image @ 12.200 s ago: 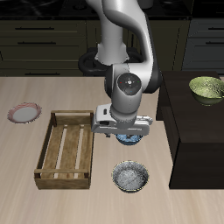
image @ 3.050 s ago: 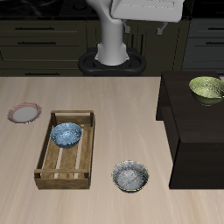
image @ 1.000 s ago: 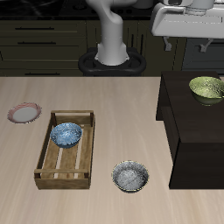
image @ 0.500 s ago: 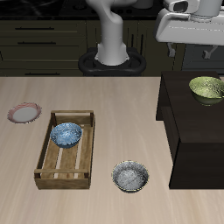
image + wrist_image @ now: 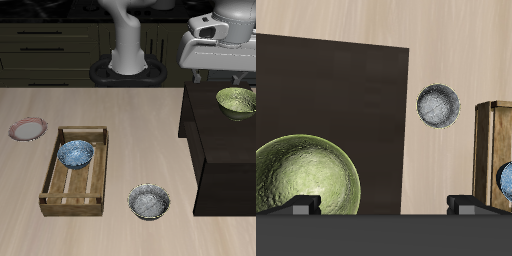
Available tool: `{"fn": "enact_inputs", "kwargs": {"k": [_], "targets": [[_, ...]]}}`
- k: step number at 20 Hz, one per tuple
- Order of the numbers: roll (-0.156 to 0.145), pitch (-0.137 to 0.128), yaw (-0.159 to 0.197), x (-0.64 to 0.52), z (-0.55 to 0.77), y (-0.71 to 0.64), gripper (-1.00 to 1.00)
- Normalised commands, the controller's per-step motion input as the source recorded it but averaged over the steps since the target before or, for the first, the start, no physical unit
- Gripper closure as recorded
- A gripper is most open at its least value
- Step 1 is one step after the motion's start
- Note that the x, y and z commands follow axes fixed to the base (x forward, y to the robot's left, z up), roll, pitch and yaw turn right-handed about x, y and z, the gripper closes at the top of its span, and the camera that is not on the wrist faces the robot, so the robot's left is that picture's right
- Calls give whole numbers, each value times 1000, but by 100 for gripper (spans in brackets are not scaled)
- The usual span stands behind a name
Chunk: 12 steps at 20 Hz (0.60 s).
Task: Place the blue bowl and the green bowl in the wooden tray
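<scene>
The blue bowl [image 5: 75, 153] lies inside the wooden tray [image 5: 72, 206] on the table; a slice of it shows in the wrist view [image 5: 506, 180], inside the tray [image 5: 490, 130]. The green bowl [image 5: 237, 101] sits upright on top of a dark raised block [image 5: 215, 150]; in the wrist view it [image 5: 306, 178] is large and close. My gripper [image 5: 228, 74] hangs open and empty above the green bowl, a little farther back than it. In the wrist view the gripper [image 5: 384, 206] has its fingertips [image 5: 302, 204] wide apart, with the bowl off towards one fingertip.
A grey-silver speckled bowl [image 5: 149, 201] stands near the table's front edge beside the tray, and shows in the wrist view [image 5: 439, 105]. A small pink-rimmed plate [image 5: 27, 129] lies to the left of the tray in the exterior view. The dark block's top [image 5: 326, 90] stands higher than the table.
The blue bowl went from under my gripper on the table into the tray. My gripper then rose, crossed to above the dark block and has come down a little over the last second.
</scene>
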Motion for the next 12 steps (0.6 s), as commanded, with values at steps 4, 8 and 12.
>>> {"fn": "enact_inputs", "kwargs": {"k": [4, 8, 12], "targets": [[26, 23, 20, -51, -276, 76, -100], [16, 32, 2, -2, -293, -3, -100], [28, 45, 0, -14, -316, 75, -100]]}}
